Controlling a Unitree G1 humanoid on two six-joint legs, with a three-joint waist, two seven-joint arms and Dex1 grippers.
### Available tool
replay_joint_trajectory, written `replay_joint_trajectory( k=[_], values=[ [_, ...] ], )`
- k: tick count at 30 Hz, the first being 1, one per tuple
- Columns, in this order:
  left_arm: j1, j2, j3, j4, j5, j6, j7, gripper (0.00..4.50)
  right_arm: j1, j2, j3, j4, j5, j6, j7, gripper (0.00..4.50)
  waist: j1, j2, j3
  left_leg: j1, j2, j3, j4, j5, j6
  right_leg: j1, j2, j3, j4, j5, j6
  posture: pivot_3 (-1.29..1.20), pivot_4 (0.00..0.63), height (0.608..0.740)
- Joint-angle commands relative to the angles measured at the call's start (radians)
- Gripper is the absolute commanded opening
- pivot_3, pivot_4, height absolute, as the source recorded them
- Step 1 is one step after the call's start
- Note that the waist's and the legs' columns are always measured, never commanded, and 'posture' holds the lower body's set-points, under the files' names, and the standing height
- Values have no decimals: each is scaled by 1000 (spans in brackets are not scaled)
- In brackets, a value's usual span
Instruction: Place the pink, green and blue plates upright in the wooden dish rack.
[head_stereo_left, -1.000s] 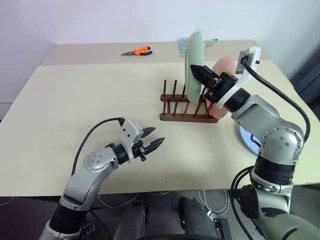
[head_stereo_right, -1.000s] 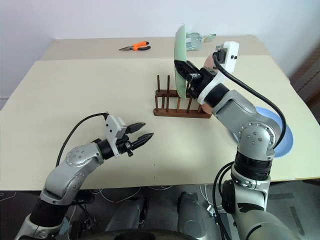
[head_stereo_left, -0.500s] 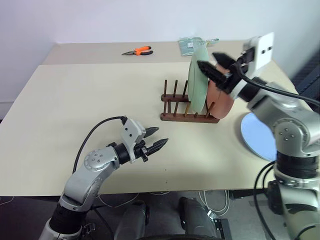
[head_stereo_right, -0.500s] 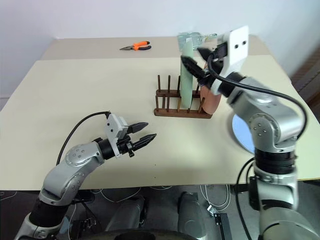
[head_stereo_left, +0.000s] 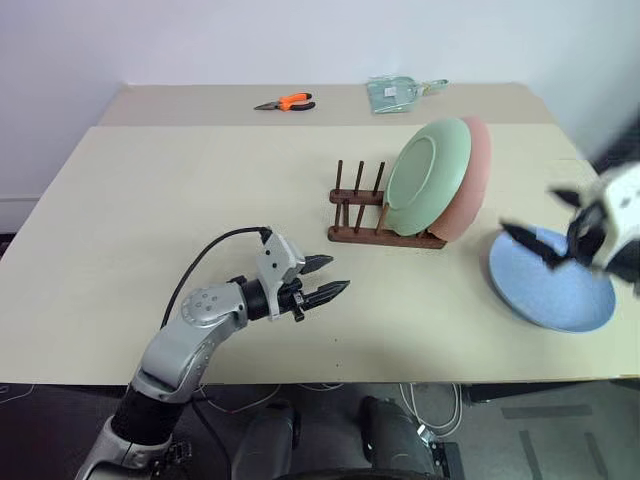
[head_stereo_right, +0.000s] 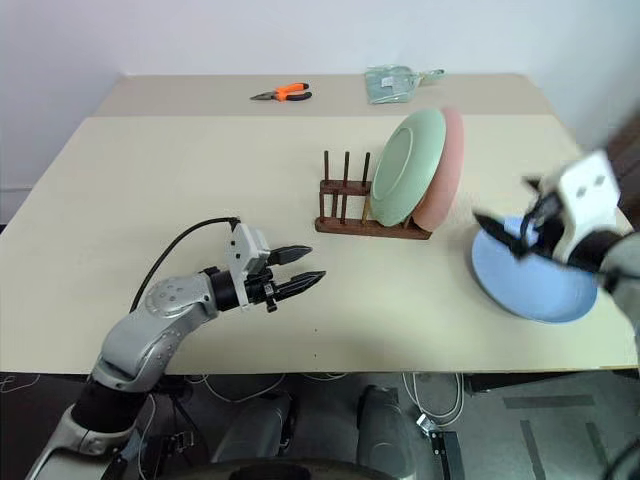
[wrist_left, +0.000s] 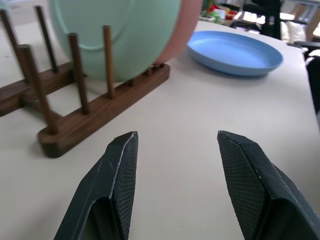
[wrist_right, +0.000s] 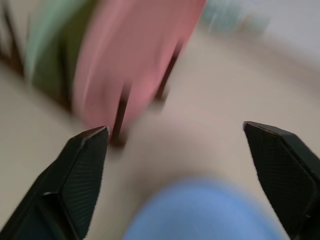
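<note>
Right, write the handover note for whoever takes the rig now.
Left gripper: open, empty, above the table in front of the rack.
Right gripper: open, empty, above the blue plate.
Done: green plate and pink plate stand in the rack, leaning.
Left: blue plate lies flat on the table right of the rack; lift it and slot it upright.

Head stereo pair looks down over table (head_stereo_left: 120, 220); wrist views close, sharing rack (wrist_left: 95, 112).
</note>
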Motion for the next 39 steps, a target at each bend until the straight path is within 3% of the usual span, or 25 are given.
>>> replay_joint_trajectory(
  k=[1, 8, 9, 12, 18, 23, 26, 29, 33, 35, 39],
  values=[
    [-20, -7, -2, -10, 6, -29, -18, 2570, 91, 1, 61, -57, -106, -52, 0, 4428, -4, 1, 0, 0, 0, 1, 0, 0, 0, 0, 0, 0, 0, 0, 0, 0, 150, 740],
    [-16, -4, 0, -18, 17, -30, -25, 2570, 82, 88, 187, 77, -239, -59, -101, 4428, 3, 0, 0, 0, 1, 1, 0, 0, 0, 0, 0, 0, -1, 0, 0, 0, 150, 740],
    [-14, -4, 2, -21, 19, -29, -24, 2570, 76, 87, 201, 101, -260, -69, -105, 4198, 4, 0, 0, 0, 0, 1, 0, 0, 0, 0, -1, 0, -1, 0, 0, 0, 150, 740],
    [-8, -1, 5, -26, 27, -33, -21, 2570, 51, 97, 213, 145, -281, -76, -113, 3202, 4, 0, 0, 0, 0, 0, 1, 0, 0, 0, -1, 0, -1, 0, 0, 0, 150, 740],
    [-9, 1, 12, -22, 27, -35, -19, 2570, -7, 122, 184, 158, -273, -41, -122, 140, 3, 0, 0, 0, 0, 0, 1, 0, 0, 0, -1, 0, -1, 0, 0, 0, 150, 740],
    [-14, 3, 16, -8, 29, -44, -23, 2570, -117, 155, 68, 116, -226, 15, -178, 57, 2, 0, 0, 0, 0, -1, 1, 0, 0, 1, 0, 0, 0, 0, 0, 0, 150, 740],
    [-22, 6, 31, 10, 28, -53, -24, 2570, -336, 167, -48, 86, -145, 20, -246, 57, -2, 5, 3, 0, 0, 1, 1, 0, 0, 0, 0, 1, 0, 0, 0, 0, 150, 740],
    [-29, 11, 54, 41, 39, -81, -17, 2570, -651, 235, -114, 15, 115, 95, -295, 57, -8, 10, 4, 1, 0, 1, 0, 0, 0, -1, 0, 1, 1, 1, 0, 0, 150, 740],
    [-38, 10, 85, 78, 47, -108, -6, 2570, -847, 316, -124, -30, 401, 231, -352, 57, 2, 0, 0, 1, 2, -6, -4, 0, 0, 0, 3, -5, 1, 3, -3, 0, 150, 740],
    [-39, 15, 125, 120, 68, -154, 14, 2570, -957, 441, -66, -43, 596, 263, -460, 57, 1, -1, -1, 0, 1, -8, -4, 0, 1, 0, 2, -6, 0, 2, -4, 0, 150, 740],
    [-25, 44, 171, 188, 125, -248, 31, 2570, -1046, 691, 29, -10, 844, 234, -705, 57, -5, 2, 0, 0, 0, -7, -3, 0, 0, -2, 0, -1, 1, 2, -5, 0, 150, 740]
  ],
)
